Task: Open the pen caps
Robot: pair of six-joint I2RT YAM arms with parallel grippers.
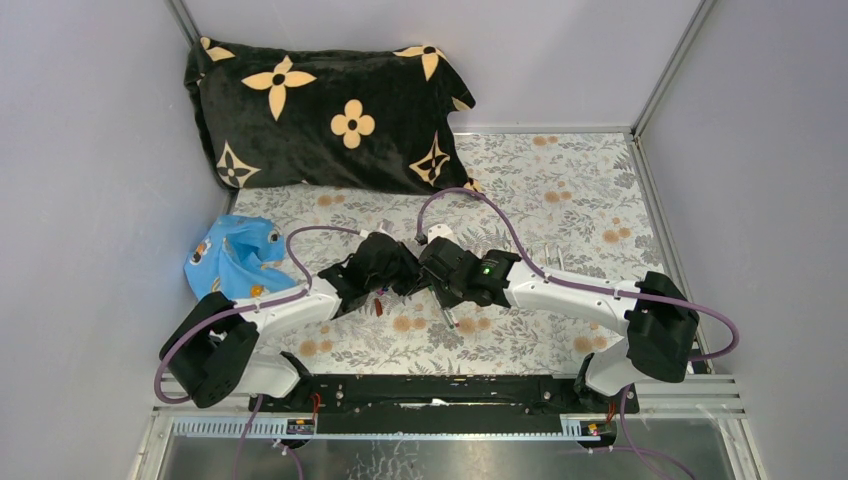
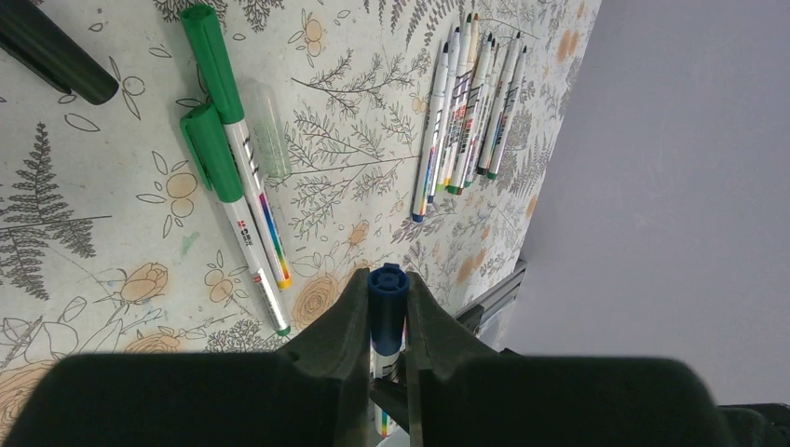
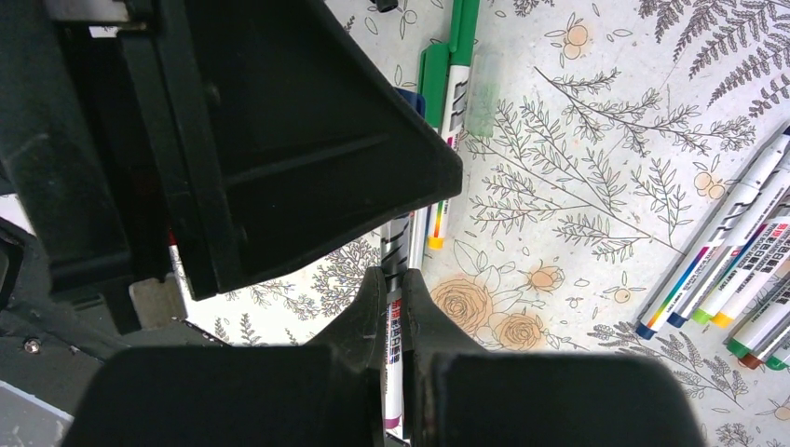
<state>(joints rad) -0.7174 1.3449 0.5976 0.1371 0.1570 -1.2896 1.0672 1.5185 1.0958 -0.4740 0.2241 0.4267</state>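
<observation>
The blue cap (image 2: 388,298) is clamped between the narrowed fingers of the left gripper (image 2: 388,284), and the barrel of the same pen (image 3: 395,340) is pinched by the tightly closed right gripper (image 3: 393,284). The two grippers are met nose to nose above the middle of the table (image 1: 570,200). In the left wrist view, two green pens (image 2: 214,65) and a clear cap (image 2: 268,130) are seen lying at 11 o'clock from the held cap. A row of pens (image 2: 466,112) is laid side by side at 1 o'clock.
</observation>
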